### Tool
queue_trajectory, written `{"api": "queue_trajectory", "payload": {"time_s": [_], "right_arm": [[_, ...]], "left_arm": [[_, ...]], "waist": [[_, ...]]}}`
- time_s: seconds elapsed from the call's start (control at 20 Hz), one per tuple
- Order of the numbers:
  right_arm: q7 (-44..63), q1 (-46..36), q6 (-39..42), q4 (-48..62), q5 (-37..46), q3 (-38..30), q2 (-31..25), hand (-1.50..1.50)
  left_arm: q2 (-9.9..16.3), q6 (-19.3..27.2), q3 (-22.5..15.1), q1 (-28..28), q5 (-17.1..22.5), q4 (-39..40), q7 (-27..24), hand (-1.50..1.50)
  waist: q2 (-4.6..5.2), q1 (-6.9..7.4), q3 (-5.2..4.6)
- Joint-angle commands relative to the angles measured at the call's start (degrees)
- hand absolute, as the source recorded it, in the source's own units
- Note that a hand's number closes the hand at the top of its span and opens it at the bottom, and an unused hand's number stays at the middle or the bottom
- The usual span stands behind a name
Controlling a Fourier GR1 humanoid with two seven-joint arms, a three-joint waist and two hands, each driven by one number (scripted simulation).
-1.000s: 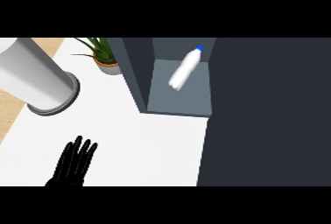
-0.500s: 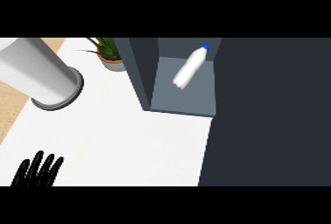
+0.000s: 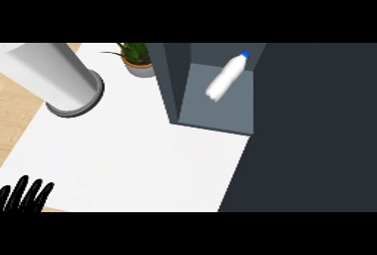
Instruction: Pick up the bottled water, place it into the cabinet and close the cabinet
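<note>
The bottled water (image 3: 227, 77), white with a blue cap, leans tilted inside the open dark grey cabinet (image 3: 221, 117) at the upper middle of the head view. Nothing touches the bottle. My left hand (image 3: 26, 196) shows at the lower left corner, fingers straight and pointing up, holding nothing and far from the cabinet. A large dark panel (image 3: 313, 129) fills the right side, next to the cabinet opening. My right hand shows nowhere.
A tall grey cylinder (image 3: 59, 74) stands on the white counter (image 3: 132, 154) at the upper left. A small potted plant (image 3: 136, 59) sits behind the cabinet's left wall. Wooden floor (image 3: 16, 112) lies beyond the counter's left edge.
My left hand has drawn back toward the lower left corner. The bottle stays in the cabinet. The view has shifted slightly.
</note>
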Motion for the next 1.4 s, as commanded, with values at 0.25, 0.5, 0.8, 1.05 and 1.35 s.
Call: {"api": "queue_trajectory", "payload": {"time_s": [0.25, 0.5, 0.8, 1.05, 1.35], "right_arm": [[13.14, -10.46, -0.25, 3.81, -1.88, 7.20, 6.06, 1.50], [15.35, -11.55, -2.17, 5.57, -4.03, 5.47, 9.32, 1.50], [17.71, -13.55, -3.42, 8.92, -9.58, 3.70, 13.67, 1.50], [20.35, -17.57, -4.82, 15.60, -15.75, 0.95, 18.93, 1.50], [24.02, -26.18, -3.87, 25.18, -24.70, -5.03, 22.87, 1.50]], "left_arm": [[1.75, -3.03, 1.94, 0.48, 0.46, 0.94, -1.27, -1.50], [2.91, -3.60, 2.73, 0.35, 1.27, 0.32, -0.30, -1.50], [3.89, -5.10, 4.38, -0.32, 2.17, 0.61, -0.45, -1.50], [5.42, -5.76, 6.17, 0.17, 3.50, 0.61, 0.04, -1.50], [5.00, -6.05, 6.52, -0.20, 4.15, 0.55, 0.64, -1.50]], "waist": [[0.76, 1.25, -0.17], [1.19, 1.15, -0.07], [1.89, 2.10, 0.00], [2.03, 2.56, 0.38], [1.73, 1.54, 0.52]]}}
